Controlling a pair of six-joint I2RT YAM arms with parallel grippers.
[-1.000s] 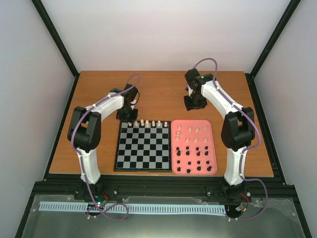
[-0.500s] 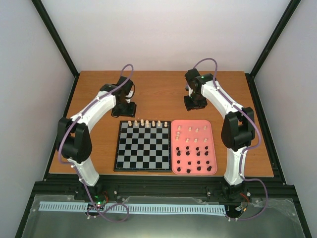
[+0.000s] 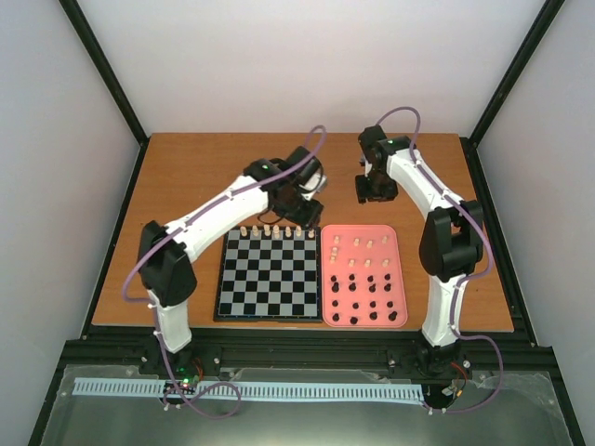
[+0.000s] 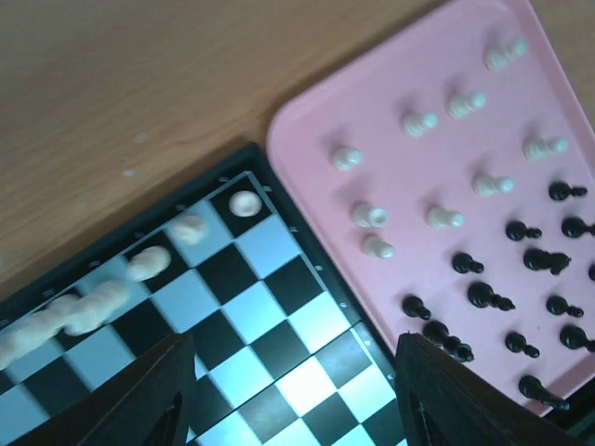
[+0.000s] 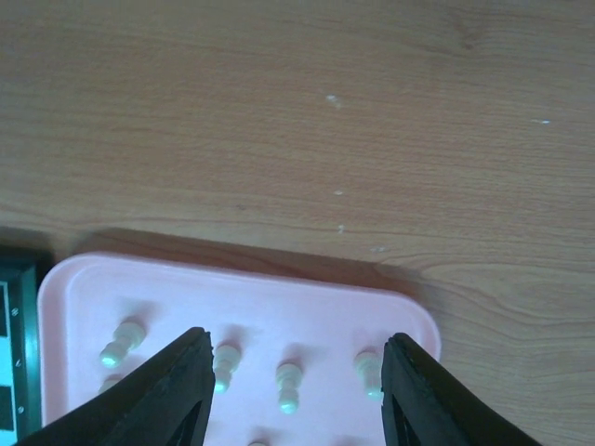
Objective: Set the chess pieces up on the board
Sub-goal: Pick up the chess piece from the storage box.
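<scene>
a pink tray [image 3: 364,229] with rounded corners lies flat on the right half of the brown wooden table [image 3: 186,177] — its long side runs away from my near edge. pale walls [image 3: 307,65] close in the back and both sides, with black posts [image 3: 102,70] slanting up at the corners. in front of the table, a white slotted strip [image 3: 279,390] lies across a grey metal sheet [image 3: 307,423].

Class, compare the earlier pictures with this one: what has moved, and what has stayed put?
The left gripper swung right, from the board's far-left corner to its far-right corner near the tray. The right gripper shifted slightly right. The row of cream pieces and the tray's pieces stayed put.
</scene>
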